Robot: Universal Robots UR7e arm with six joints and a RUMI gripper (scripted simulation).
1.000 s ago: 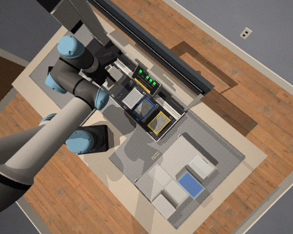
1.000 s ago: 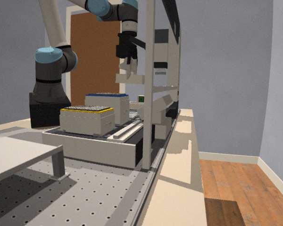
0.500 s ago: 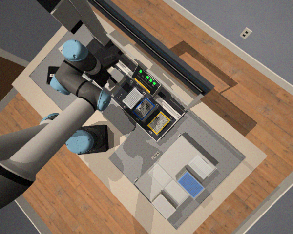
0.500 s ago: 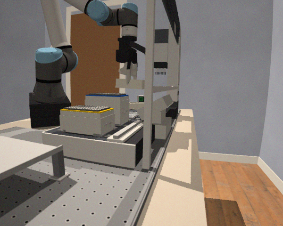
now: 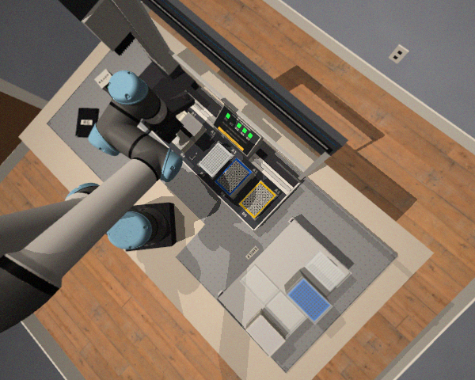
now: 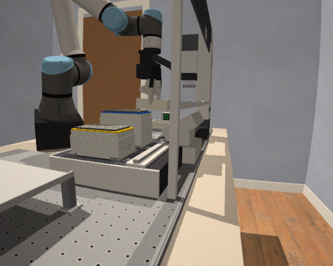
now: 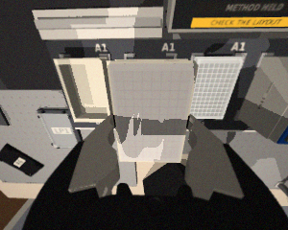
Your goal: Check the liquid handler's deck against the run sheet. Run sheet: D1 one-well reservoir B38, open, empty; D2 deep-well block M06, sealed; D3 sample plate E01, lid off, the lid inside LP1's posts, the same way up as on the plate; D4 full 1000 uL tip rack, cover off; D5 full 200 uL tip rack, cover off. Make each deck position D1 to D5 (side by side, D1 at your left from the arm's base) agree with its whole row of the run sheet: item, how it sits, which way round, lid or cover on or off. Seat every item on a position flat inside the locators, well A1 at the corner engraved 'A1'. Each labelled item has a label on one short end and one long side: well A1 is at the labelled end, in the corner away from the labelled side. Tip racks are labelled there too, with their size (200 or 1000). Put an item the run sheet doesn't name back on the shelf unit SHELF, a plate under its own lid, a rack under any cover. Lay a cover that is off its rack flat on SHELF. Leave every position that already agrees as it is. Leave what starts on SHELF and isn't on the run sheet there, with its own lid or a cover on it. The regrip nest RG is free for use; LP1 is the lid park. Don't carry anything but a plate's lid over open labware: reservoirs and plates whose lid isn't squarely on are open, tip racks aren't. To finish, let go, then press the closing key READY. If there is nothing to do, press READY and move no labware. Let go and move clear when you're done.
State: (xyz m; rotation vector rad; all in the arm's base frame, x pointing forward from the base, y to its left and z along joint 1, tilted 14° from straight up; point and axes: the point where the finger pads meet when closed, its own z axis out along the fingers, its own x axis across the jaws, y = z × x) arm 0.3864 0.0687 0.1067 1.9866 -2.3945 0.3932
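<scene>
While we carry, end effector: clamped on a sealed grey block, presumably the deep-well block.
Block position: we hold it above D2, between the open reservoir and sample plate.
Wrist view: shows the A1 marks.
Exterior view: shows the block's height above the desk.

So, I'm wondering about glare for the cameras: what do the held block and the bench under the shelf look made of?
The block in the gripper looks like matte pale-grey plastic with a flat, dull top, possibly a foil seal. The bench looks like grey metal, given its regular grid of holes, with no shine.
</scene>
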